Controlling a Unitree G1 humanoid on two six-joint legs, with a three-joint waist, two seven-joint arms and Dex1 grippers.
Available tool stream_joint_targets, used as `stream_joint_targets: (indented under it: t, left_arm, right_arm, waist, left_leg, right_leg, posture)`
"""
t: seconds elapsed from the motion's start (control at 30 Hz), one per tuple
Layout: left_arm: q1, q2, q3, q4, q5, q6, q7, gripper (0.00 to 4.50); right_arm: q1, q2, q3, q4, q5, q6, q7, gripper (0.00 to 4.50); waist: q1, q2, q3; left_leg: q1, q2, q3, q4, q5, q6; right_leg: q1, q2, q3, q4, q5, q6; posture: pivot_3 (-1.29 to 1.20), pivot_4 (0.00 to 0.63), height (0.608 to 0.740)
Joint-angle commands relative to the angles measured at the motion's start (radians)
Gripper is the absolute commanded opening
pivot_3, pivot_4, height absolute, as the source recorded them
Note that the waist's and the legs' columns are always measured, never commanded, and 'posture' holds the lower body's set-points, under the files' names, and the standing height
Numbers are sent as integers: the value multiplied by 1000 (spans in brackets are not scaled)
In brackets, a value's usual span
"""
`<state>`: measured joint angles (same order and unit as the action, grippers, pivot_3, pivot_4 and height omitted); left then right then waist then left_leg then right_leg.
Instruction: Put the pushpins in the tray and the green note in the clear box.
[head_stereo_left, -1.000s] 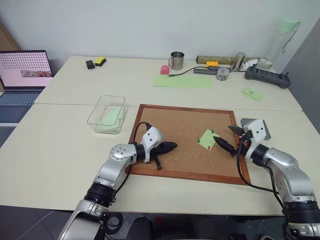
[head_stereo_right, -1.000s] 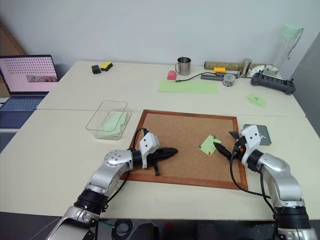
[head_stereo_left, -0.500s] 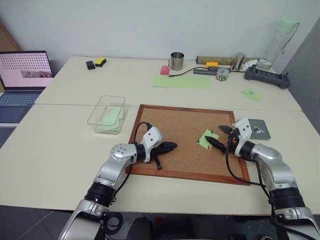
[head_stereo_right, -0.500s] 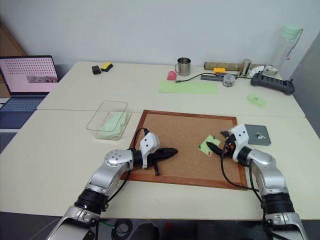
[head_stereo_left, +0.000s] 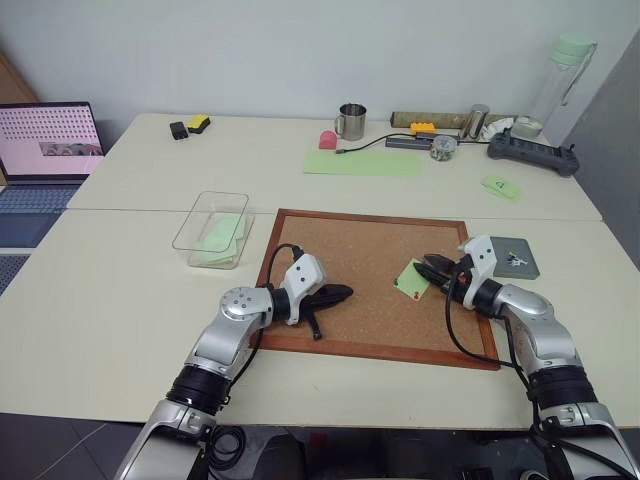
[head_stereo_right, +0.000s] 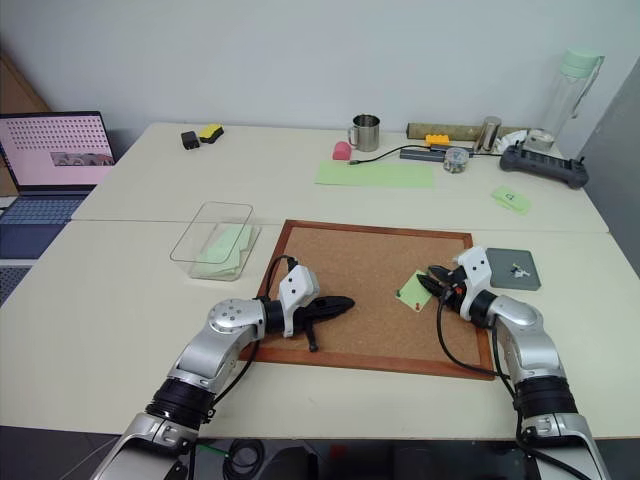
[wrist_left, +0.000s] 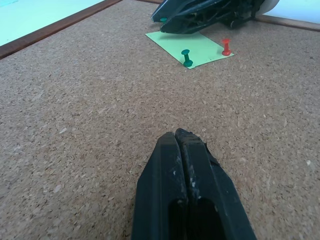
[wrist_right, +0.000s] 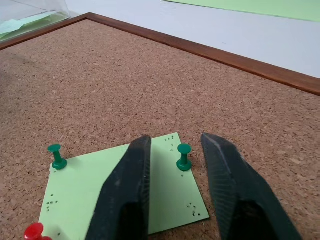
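Jaws of the right gripper (wrist_right: 175, 145) stand narrow, one on each side of a green pin (wrist_right: 184, 156) and not yet pinching it. Jaws of the left gripper (wrist_left: 179, 136) are pressed together with nothing between them, low over bare cork.

We judge that the step in hand is pulling a pin. Next the jaws must meet on the pin's head, then lift straight up so the paper does not tear or ride up with it. After that comes a short carry right to the tray (head_stereo_left: 500, 246).

On the pale surface (head_stereo_left: 120, 290) lies the cork board (head_stereo_left: 340, 250) in its brown frame. The box (head_stereo_left: 212, 194) sits just left of the board, clear and low-walled, with pale green paper (head_stereo_left: 220, 236) already in it. The tray, dark grey and flat, sits just right of the board; something tiny lies in it, but we cannot tell what. The note (wrist_right: 125, 200), a small light green square dotted with pinholes, lies flat on the board's right part. A second green pin (wrist_right: 57, 156) and a red pin (wrist_right: 34, 232) also stand upright in it.
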<state>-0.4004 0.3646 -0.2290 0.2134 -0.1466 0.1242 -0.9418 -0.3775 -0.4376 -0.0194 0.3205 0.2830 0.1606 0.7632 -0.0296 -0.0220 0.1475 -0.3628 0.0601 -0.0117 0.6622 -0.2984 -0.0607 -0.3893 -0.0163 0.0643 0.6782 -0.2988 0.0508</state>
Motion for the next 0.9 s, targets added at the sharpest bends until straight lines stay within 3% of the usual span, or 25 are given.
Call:
stream_joint_targets:
  t: [0.03,0.17,0.9]
  left_arm:
    - [15,15,3,5,11,5,2,0]
    - [14,19,5,13,11,1,1,0]
    - [44,49,1,-1,11,23,-12,0]
  right_arm:
    - [-21,-4,-14,-10,-2,-22,11,722]
    - [-24,-6,-8,-13,-9,-28,21,24]
    - [18,10,-100,-181,104,23,13,24]
  waist:
    - [0,0,0]
    - [0,0,0]
    - [-4,7,4]
  left_leg:
    - [0,0,0,0,0,0]
    - [0,0,-1,0,0,0]
    - [0,0,-4,-1,0,0]
  right_leg:
    - [0,0,0,0,0,0]
    - [0,0,0,0,0,0]
    - [0,2,0,0,0,0]
  posture:
    - [0,150,740]
    - [0,150,740]
    - [0,150,740]
